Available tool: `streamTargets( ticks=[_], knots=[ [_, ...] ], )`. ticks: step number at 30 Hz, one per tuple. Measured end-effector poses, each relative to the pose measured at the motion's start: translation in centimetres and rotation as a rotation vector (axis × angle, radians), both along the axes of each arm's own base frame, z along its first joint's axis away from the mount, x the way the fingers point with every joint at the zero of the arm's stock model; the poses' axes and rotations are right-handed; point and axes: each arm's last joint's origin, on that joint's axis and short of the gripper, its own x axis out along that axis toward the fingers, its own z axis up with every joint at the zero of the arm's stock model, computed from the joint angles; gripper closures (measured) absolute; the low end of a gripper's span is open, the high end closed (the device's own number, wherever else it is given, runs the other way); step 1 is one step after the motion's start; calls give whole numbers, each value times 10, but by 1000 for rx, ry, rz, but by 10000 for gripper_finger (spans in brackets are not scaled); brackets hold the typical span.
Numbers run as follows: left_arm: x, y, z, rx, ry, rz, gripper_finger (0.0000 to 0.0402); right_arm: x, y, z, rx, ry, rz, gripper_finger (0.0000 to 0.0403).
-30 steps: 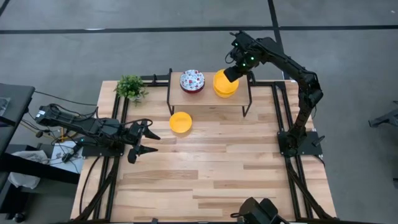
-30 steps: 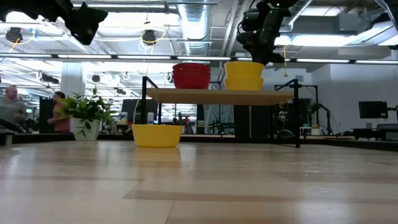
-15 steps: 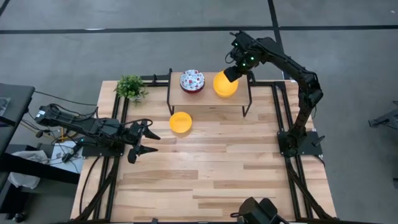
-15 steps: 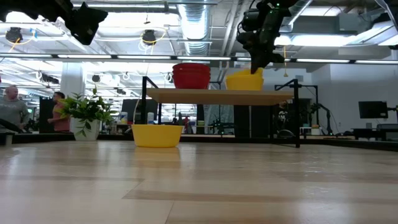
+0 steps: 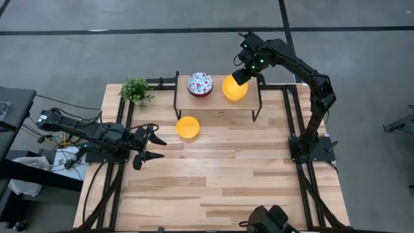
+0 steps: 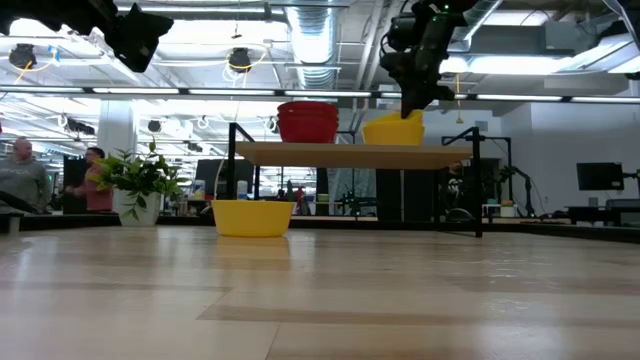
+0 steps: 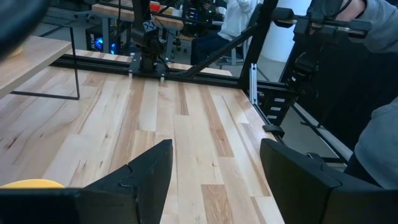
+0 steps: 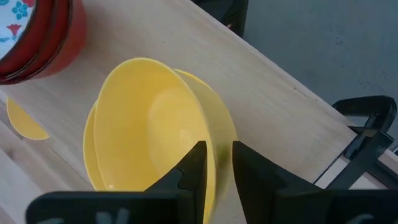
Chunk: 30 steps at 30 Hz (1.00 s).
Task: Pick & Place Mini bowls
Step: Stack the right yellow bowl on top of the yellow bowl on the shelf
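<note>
1. Wooden bench [image 5: 226, 168], nearest part bare; the left tool [image 5: 147, 147] waits at its left edge, fingers spread wide, holding nothing.
2. Further back, one yellow bowl [image 5: 188, 127] sits empty on the bench before the shelf [image 5: 217, 100].
3. On the shelf, patterned bowls [image 5: 200, 85] are stacked; beside them, nested yellow bowls [image 8: 155, 130], the top one tilted.
4. The right tool [image 8: 216, 163] straddles that rim, fingers slightly parted, closing on it.

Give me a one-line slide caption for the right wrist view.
Right gripper straddling the rim of a tilted yellow mini bowl nested in another on the wooden shelf, beside the red floral bowls.
</note>
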Motion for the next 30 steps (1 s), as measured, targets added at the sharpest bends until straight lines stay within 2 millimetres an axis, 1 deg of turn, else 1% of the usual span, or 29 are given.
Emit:
streamTargets(
  ticks=[4,9,13,16,21,26,30],
  knots=[
    [0,0,0,0,0,0,160,0,0,0,-6,-5,3,351],
    [0,0,0,-1,-4,0,160,3,-3,2,-29,-30,3,396],
    [0,0,1,-2,-6,0,160,2,-3,2,-30,-32,1,394],
    [0,0,1,-3,-9,0,160,2,-3,2,-28,-34,3,400],
    [0,0,1,-3,-10,0,160,0,0,0,-2,-1,19,395],
    [0,0,1,-3,-10,0,160,1,3,0,3,4,30,401],
    [0,0,1,-3,-10,0,160,2,3,0,1,2,31,390]
  ],
)
